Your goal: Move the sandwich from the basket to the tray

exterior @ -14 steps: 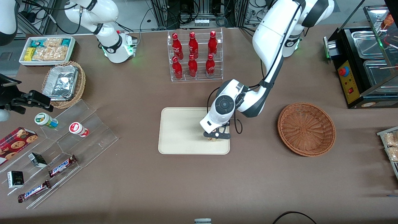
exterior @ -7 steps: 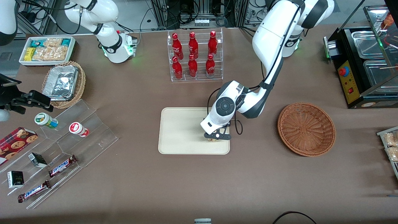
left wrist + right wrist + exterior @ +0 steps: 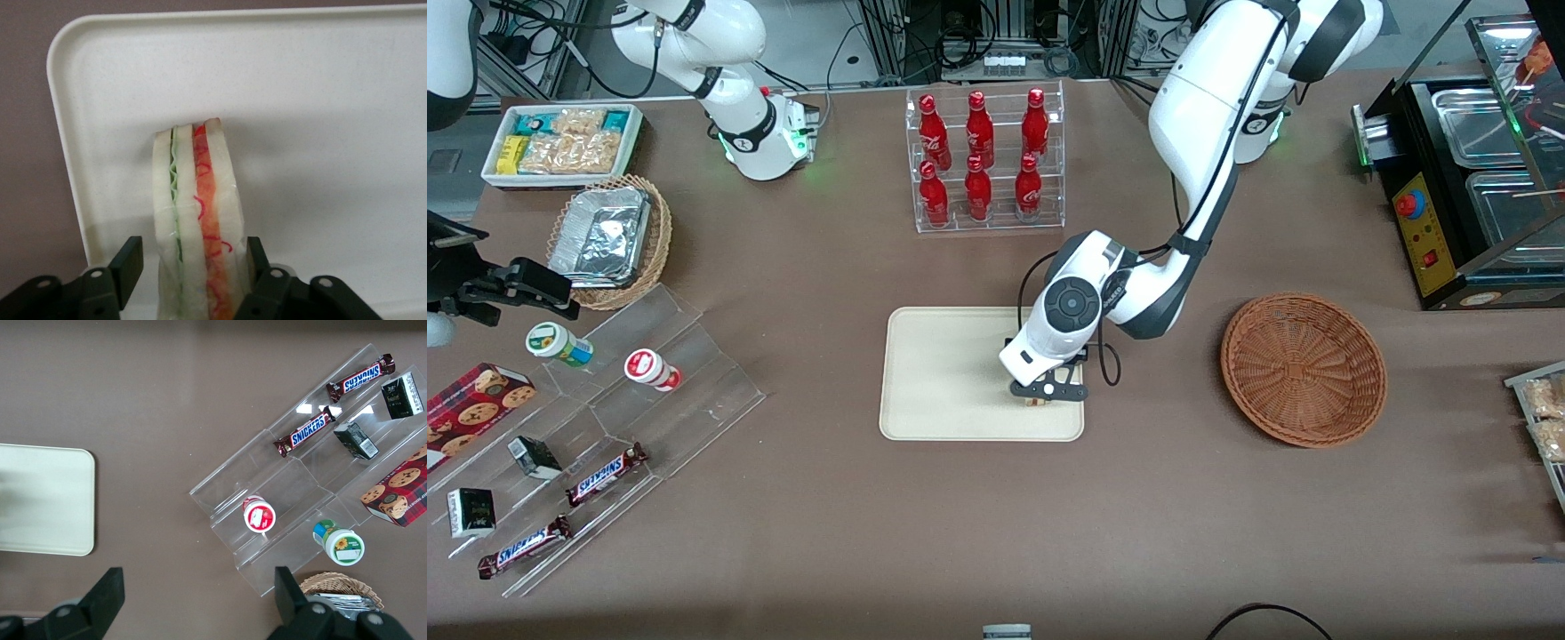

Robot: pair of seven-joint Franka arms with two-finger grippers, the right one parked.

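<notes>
The sandwich [image 3: 197, 213], white bread with green and orange-red layers, stands on its edge on the cream tray [image 3: 320, 100]. My left gripper [image 3: 193, 253] straddles it with the fingers open. One finger [image 3: 132, 257] stands clear of the bread with a gap; the other sits right against the bread. In the front view the gripper [image 3: 1048, 391] is low over the tray [image 3: 943, 373], near the corner nearest the basket and the camera. A bit of the sandwich [image 3: 1037, 402] peeks out under it. The reddish-brown basket [image 3: 1303, 369] is empty, toward the working arm's end.
A clear rack of red bottles [image 3: 983, 160] stands farther from the camera than the tray. A stepped acrylic stand with candy bars [image 3: 605, 471], a tan basket with a foil container [image 3: 609, 236] and a white snack bin [image 3: 560, 142] lie toward the parked arm's end.
The wrist has shifted very slightly nearer the front camera over the tray. The sandwich stays under the gripper on the tray.
</notes>
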